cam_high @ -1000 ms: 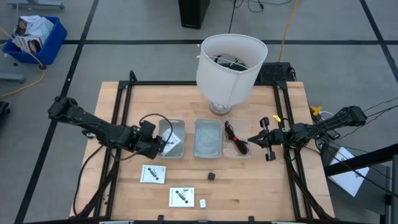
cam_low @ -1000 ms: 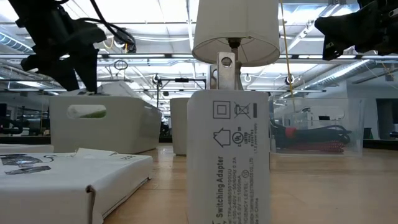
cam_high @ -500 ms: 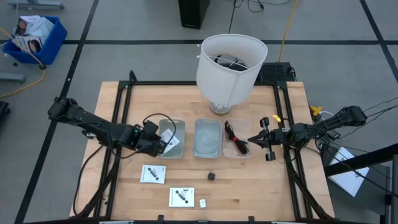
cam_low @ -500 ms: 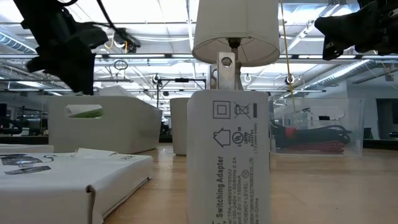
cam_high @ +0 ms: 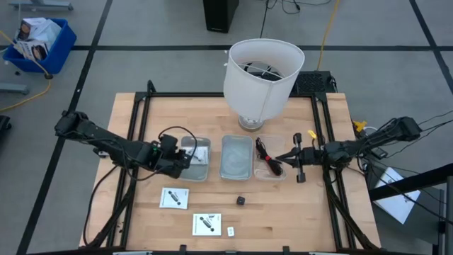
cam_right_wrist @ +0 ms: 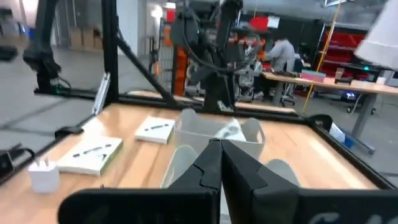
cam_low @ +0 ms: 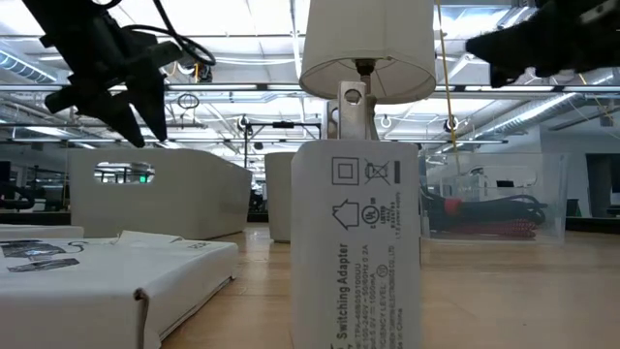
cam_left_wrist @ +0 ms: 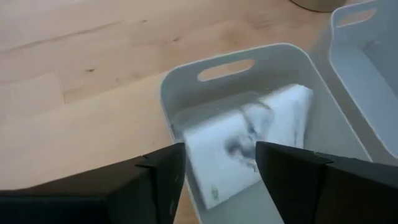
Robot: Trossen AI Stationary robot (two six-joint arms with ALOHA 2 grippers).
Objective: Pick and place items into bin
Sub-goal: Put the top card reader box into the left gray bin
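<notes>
My left gripper (cam_high: 185,159) (cam_left_wrist: 221,155) hovers open over the left clear bin's (cam_high: 185,144) near-left part. A white square packet (cam_high: 200,154) (cam_left_wrist: 249,146) lies inside that bin, below the fingers and apart from them. Two more packets (cam_high: 174,197) (cam_high: 207,224) lie flat on the table. With them are the tiny black cube (cam_high: 241,201) and the tiny white piece (cam_high: 231,230). The black coiled cable (cam_high: 265,152) and its red tie (cam_high: 272,167) lie in the right bin (cam_high: 282,174). My right gripper (cam_high: 278,157) (cam_right_wrist: 221,149) is shut at that bin's right edge.
The middle bin (cam_high: 236,173) stands between the other two. The big white lampshade (cam_high: 263,71) rises behind the bins at the far edge. Black frame rails (cam_high: 134,134) run along the table's left and right sides. In the low view the white piece (cam_low: 356,242) fills the foreground.
My left gripper has closed a little, and the white packet in the left bin now lies a little farther in. My right gripper has shifted slightly toward the table's left and has turned about its own axis, staying shut.
</notes>
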